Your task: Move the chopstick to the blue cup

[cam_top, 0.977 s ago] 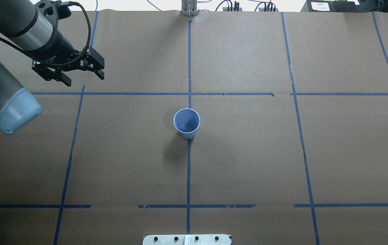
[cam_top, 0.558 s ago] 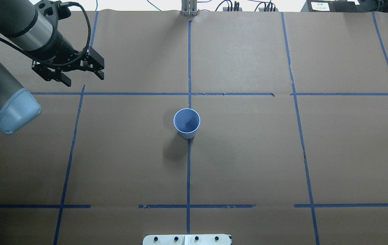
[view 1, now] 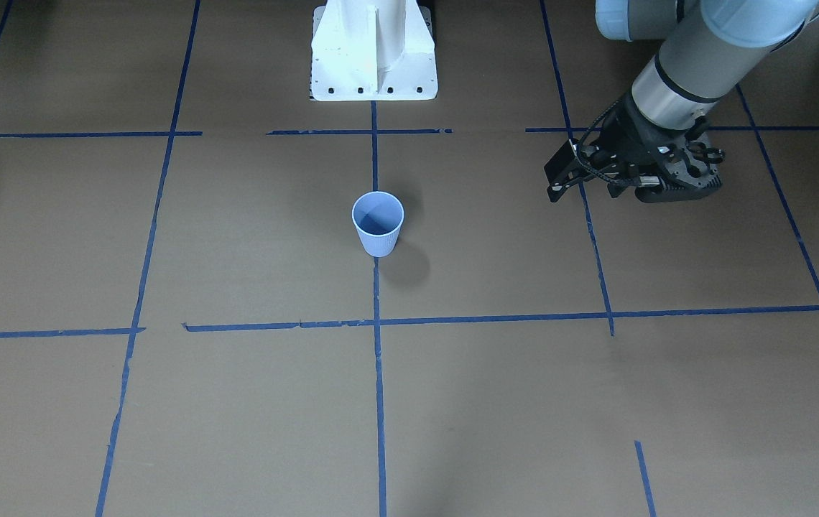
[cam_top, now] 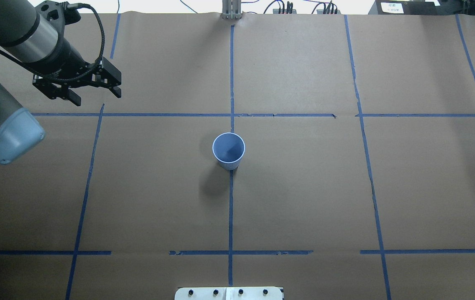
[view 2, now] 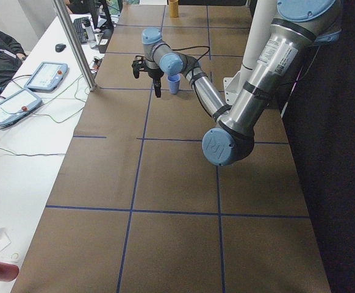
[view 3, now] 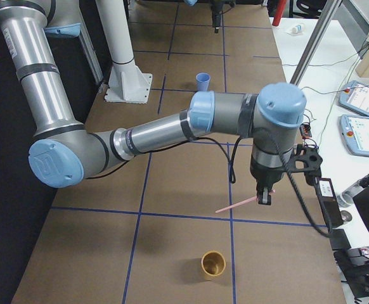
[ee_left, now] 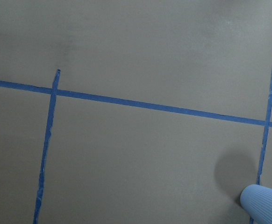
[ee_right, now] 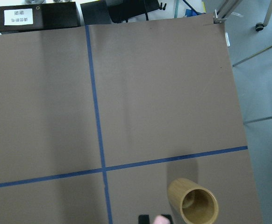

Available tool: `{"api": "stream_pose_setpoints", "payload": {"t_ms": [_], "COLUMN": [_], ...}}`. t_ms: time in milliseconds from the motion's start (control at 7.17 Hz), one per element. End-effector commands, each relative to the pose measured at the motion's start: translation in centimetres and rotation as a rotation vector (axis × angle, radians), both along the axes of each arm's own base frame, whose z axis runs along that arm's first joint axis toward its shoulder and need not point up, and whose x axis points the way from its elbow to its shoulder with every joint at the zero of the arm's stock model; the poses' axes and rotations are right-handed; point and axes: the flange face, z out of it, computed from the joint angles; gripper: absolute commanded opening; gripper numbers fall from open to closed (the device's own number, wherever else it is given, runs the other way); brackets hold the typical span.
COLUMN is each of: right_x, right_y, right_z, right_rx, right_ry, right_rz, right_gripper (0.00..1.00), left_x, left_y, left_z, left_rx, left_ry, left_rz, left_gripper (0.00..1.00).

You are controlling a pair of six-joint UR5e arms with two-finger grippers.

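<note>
The blue cup (cam_top: 228,150) stands upright and empty at the table's middle, also in the front view (view 1: 378,222), the side views (view 2: 174,84) (view 3: 202,81) and the left wrist view's lower right corner (ee_left: 264,205). My left gripper (cam_top: 96,96) (view 1: 611,194) is open and empty, hovering well to the cup's far left. My right gripper (view 3: 264,199) is outside the overhead view, at the table's right end; it is shut on a pale pink chopstick (view 3: 235,205) held about level above the table. The chopstick's tip shows between the fingers in the right wrist view (ee_right: 161,219).
A tan bamboo cup (view 3: 213,265) (ee_right: 193,205) stands upright just below the right gripper near the table's end. The white robot base (view 1: 373,50) is on the centre line. A side table with tablets (view 3: 362,126) runs along the far edge.
My left gripper has barely shifted to the left in the overhead view, still open. The blue cup has not moved.
</note>
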Motion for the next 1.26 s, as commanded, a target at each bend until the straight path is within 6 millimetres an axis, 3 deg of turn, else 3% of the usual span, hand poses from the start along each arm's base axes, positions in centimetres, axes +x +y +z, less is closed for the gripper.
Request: {"api": "stream_pose_setpoints", "payload": {"t_ms": [0,140,419,558,698,837,977,1116], "right_x": [-8.6,-14.2,-25.3,-31.0,-36.7,-41.9,-48.1,-52.5], "right_y": [-1.7,-1.7,0.2,1.8,4.2,5.9,7.5,9.1], "right_z": [-11.7,-14.9,-24.8,-30.6,-34.5,-38.0,-39.5,-40.4], "right_rx": [-0.006,-0.032,-0.048,-0.035,-0.008,0.066,0.16,0.226], "right_ry": [-0.015,-0.09,-0.151,-0.171,-0.141,-0.135,-0.138,-0.122], "right_rz": [-0.078,-0.039,0.019,0.022,0.027,0.023,0.052,0.085], "right_gripper": [0.0,0.0,0.0,0.0,0.0,0.0,0.0,0.0], "left_x": [-5.3,-9.0,-17.0,-20.8,-23.8,-26.5,-29.0,-30.7], "left_y": [-0.6,-1.2,-2.1,-2.4,-3.3,-4.2,-5.1,-5.4], "left_z": [4.6,8.1,14.6,18.5,21.0,24.1,27.0,28.7], "left_rx": [0.112,0.171,0.254,0.277,0.292,0.297,0.308,0.323], "left_ry": [-0.051,-0.093,-0.165,-0.199,-0.22,-0.237,-0.249,-0.257], "left_rz": [0.049,0.08,0.123,0.155,0.17,0.193,0.226,0.245], "left_gripper": [1.0,1.0,1.0,1.0,1.0,1.0,1.0,1.0]}}
